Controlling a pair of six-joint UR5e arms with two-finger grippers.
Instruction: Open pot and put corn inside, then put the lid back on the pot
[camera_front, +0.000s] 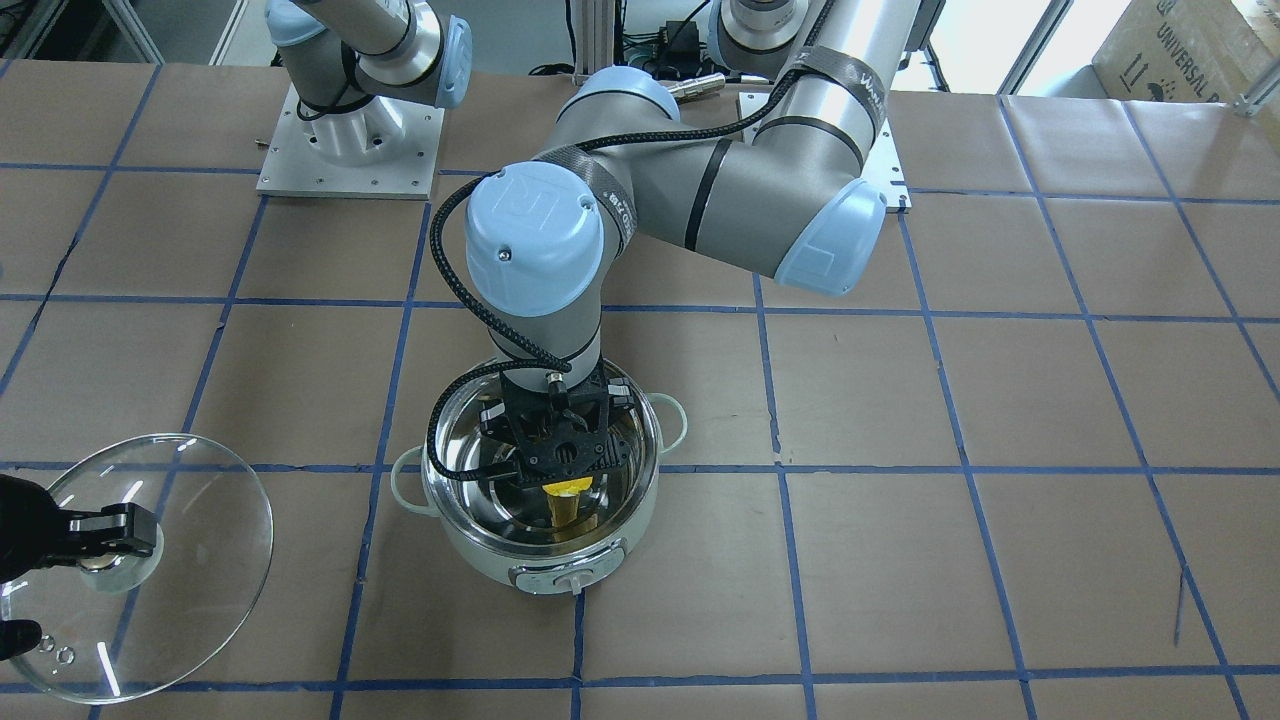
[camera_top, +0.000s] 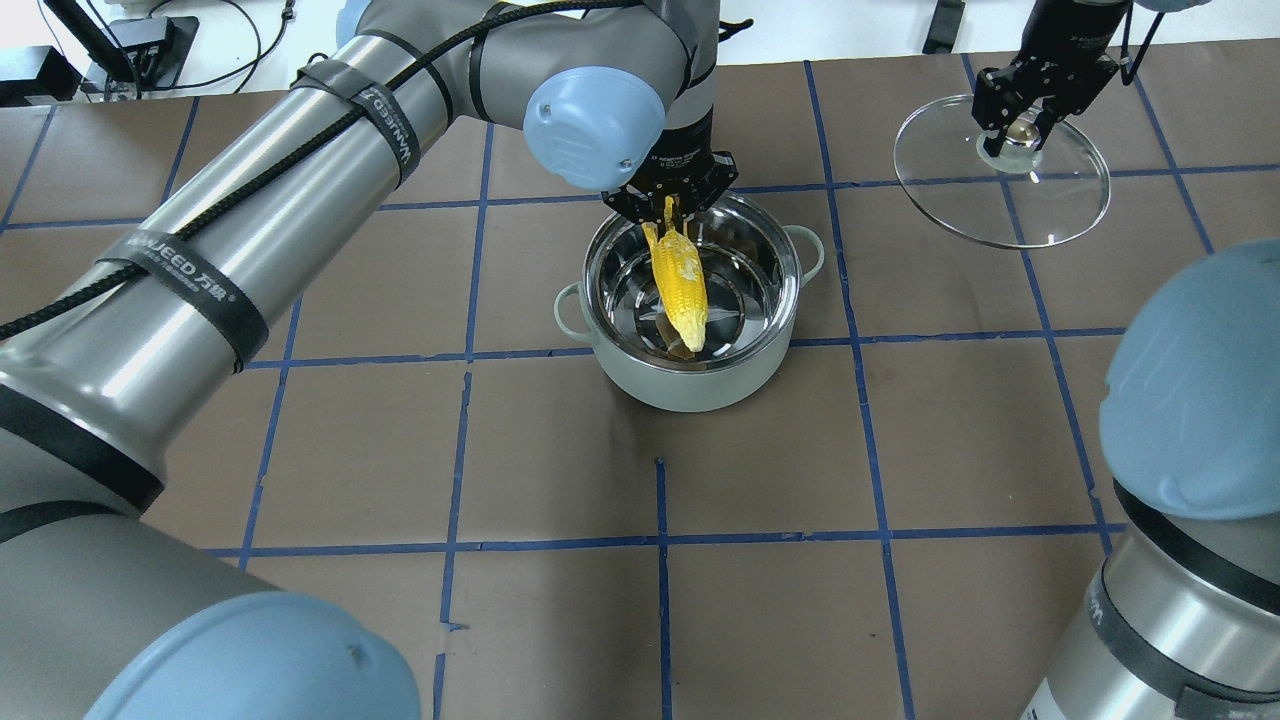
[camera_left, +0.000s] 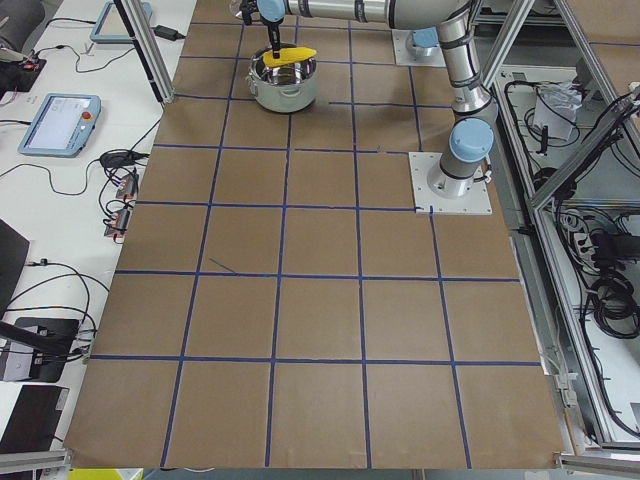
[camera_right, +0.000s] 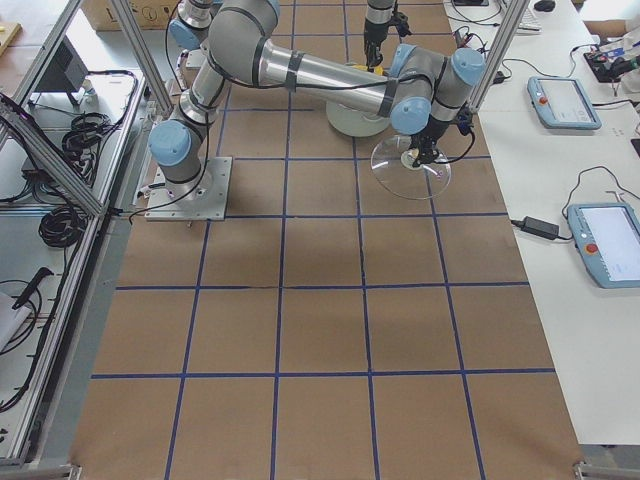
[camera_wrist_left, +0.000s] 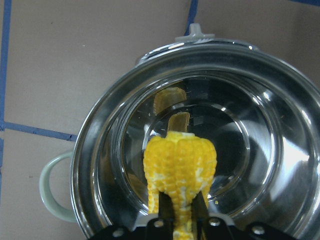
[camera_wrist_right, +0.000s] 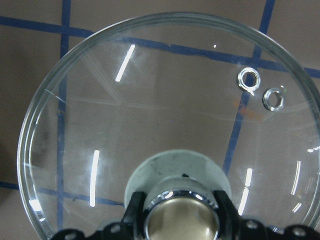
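Jaws of the left gripper (camera_top: 668, 206) pinch one end of the corn (camera_top: 684, 290) over the open pot (camera_top: 690, 386); those of the right gripper (camera_top: 1020, 124) are closed around the knob (camera_wrist_right: 182, 220) of the lid (camera_top: 1062, 205).
The cob hangs down into the steel bowl, so letting go should drop it inside, well clear of the rim. The lid is held tilted, well apart on the robot's right, over the taped table (camera_top: 560, 450) and out of the corn's path.
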